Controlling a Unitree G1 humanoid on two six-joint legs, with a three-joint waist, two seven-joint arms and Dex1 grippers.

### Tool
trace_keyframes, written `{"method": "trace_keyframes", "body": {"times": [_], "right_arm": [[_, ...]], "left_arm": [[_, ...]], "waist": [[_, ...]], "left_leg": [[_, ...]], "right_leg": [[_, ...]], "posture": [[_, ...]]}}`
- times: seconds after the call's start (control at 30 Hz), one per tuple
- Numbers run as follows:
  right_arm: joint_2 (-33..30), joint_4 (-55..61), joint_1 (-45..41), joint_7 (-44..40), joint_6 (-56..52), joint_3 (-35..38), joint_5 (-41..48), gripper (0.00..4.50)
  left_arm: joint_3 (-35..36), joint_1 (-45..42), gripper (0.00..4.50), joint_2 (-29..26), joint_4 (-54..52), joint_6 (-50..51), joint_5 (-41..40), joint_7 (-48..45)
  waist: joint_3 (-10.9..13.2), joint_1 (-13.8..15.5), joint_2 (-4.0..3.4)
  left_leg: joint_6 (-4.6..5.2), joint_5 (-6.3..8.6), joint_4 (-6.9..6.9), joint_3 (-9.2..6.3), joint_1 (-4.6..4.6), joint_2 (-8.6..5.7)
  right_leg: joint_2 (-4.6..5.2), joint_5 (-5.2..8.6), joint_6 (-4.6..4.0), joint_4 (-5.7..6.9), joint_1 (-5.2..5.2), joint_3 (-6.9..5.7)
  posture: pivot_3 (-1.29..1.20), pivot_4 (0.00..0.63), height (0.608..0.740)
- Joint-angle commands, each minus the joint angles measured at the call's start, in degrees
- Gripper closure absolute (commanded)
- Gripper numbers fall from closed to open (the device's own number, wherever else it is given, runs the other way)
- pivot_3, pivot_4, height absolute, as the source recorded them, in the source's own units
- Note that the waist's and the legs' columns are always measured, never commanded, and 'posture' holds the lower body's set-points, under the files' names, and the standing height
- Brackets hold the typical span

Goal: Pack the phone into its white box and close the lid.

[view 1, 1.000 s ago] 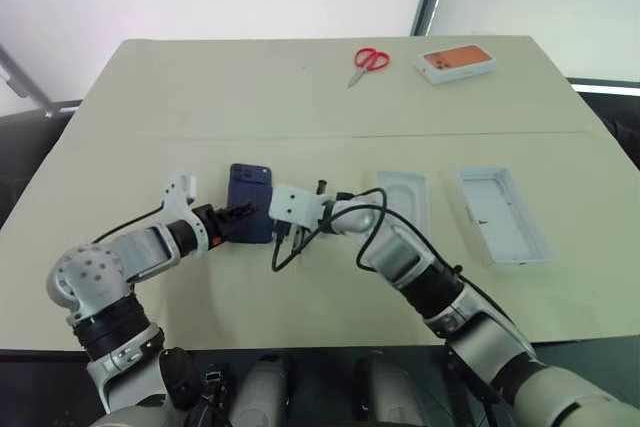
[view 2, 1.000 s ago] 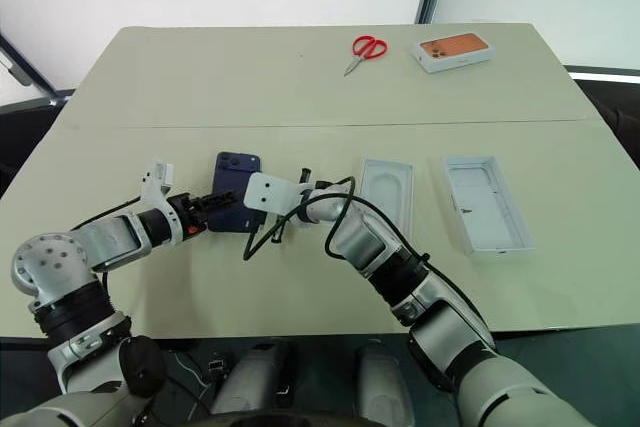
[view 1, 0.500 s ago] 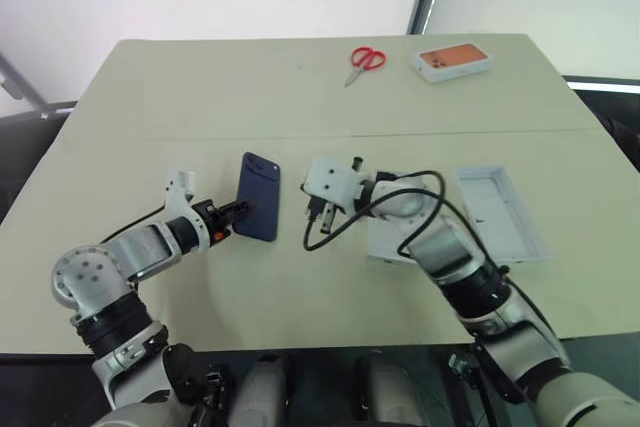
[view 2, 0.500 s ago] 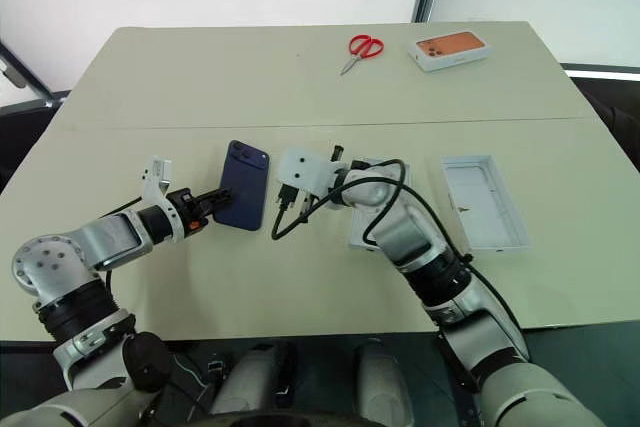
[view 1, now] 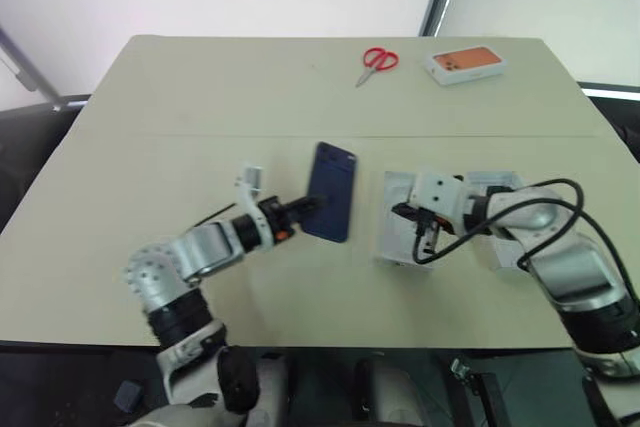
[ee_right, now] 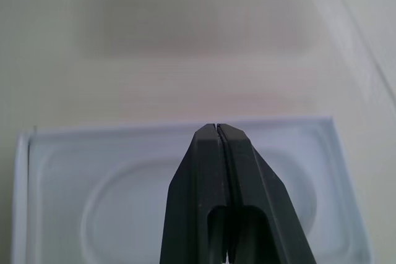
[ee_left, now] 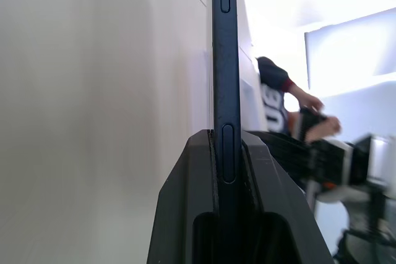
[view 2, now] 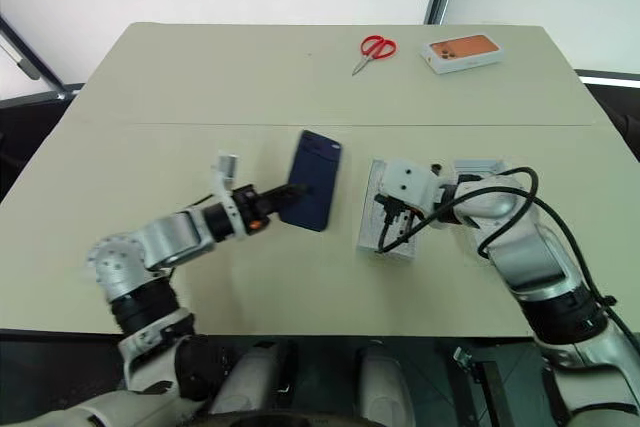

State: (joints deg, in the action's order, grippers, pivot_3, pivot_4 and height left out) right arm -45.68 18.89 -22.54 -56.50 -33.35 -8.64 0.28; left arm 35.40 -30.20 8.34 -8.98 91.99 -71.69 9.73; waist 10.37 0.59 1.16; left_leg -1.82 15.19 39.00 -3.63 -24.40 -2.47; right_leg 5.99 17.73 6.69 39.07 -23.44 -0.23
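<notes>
Near the middle of the table (view 1: 150, 107) the phone (view 1: 331, 205) is clamped by its long left edge between the fingers of the left gripper (view 1: 300, 206), its glossy back up and its camera corner at the far end; the left wrist view shows it edge-on (ee_left: 225, 72) with a black finger pressed to each face. It is lifted off the table. Just to the right of the phone lies the white box's tray with a rounded recess, and the right gripper (ee_right: 215, 137) hangs over that tray, its two fingers pressed together with nothing between them; the right wrist view looks down on the recess (ee_right: 111, 196) with the phone's dark edge beyond it. Farther right of the phone than the tray, a white box part shows behind the right arm; it is mostly hidden, so I cannot tell which part it is. Well beyond the phone, near the table's far edge, lie red scissors (view 1: 376, 61) and, to their right, a white box with an orange top (view 1: 465, 64). A person in a dark shirt (ee_left: 275, 94) shows in the background of the left wrist view.
</notes>
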Motion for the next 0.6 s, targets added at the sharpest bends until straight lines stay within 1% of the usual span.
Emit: {"method": "trace_keyframes", "body": {"times": [0.03, 0.13, 0.23, 0.37, 0.6], "right_arm": [[-1.97, 2.17, 1.09, -0.06, 1.13, 2.16, 1.05, 4.50], [-3.03, 2.07, 2.28, 0.13, 1.24, 2.73, 1.14, 4.50], [-4.40, 1.89, 3.46, 0.10, 1.88, 3.46, 1.47, 4.50], [-6.71, 1.40, 4.90, -0.60, 2.38, 5.99, 2.77, 4.50], [-10.09, -0.33, 5.80, -0.89, 4.11, 9.38, 3.85, 4.50]], "left_arm": [[-4.10, -2.36, 4.47, 2.00, 0.37, -0.59, -3.28, 2.15], [-6.01, -2.66, 4.47, 2.13, 2.21, -2.62, -3.97, 3.45], [-7.11, -3.74, 4.47, 2.03, 4.93, -4.84, -4.01, 4.16], [-9.40, -7.03, 4.47, 3.00, 10.34, -8.61, -2.00, 4.28], [-15.89, -10.81, 4.47, 3.23, 16.86, -10.45, 1.10, 2.88]], "waist": [[0.00, -0.31, 0.00], [-0.01, -0.68, -0.03], [0.00, -0.35, -0.03], [0.01, 0.42, -0.01], [0.02, 0.09, 0.01]], "left_leg": [[0.00, 0.00, 0.00, 0.02, 0.02, 0.03], [0.00, 0.00, -0.07, 0.02, 0.04, 0.13], [-0.01, -0.01, -0.05, 0.02, 0.03, 0.11], [-0.01, -0.01, 0.00, 0.02, 0.00, 0.05], [0.02, 0.01, 0.01, 0.02, -0.01, -0.02]], "right_leg": [[-0.03, 0.00, 0.00, 0.02, 0.00, 0.01], [-0.11, 0.00, 0.00, 0.05, -0.03, 0.01], [-0.10, 0.00, 0.00, 0.04, -0.03, 0.01], [-0.06, 0.00, 0.00, 0.02, 0.00, 0.00], [-0.02, 0.00, 0.00, -0.06, 0.03, 0.00]], "posture": [[0.00, 0.150, 0.697], [0.00, 0.150, 0.697], [0.00, 0.150, 0.697], [0.00, 0.150, 0.697], [0.00, 0.150, 0.697]]}}
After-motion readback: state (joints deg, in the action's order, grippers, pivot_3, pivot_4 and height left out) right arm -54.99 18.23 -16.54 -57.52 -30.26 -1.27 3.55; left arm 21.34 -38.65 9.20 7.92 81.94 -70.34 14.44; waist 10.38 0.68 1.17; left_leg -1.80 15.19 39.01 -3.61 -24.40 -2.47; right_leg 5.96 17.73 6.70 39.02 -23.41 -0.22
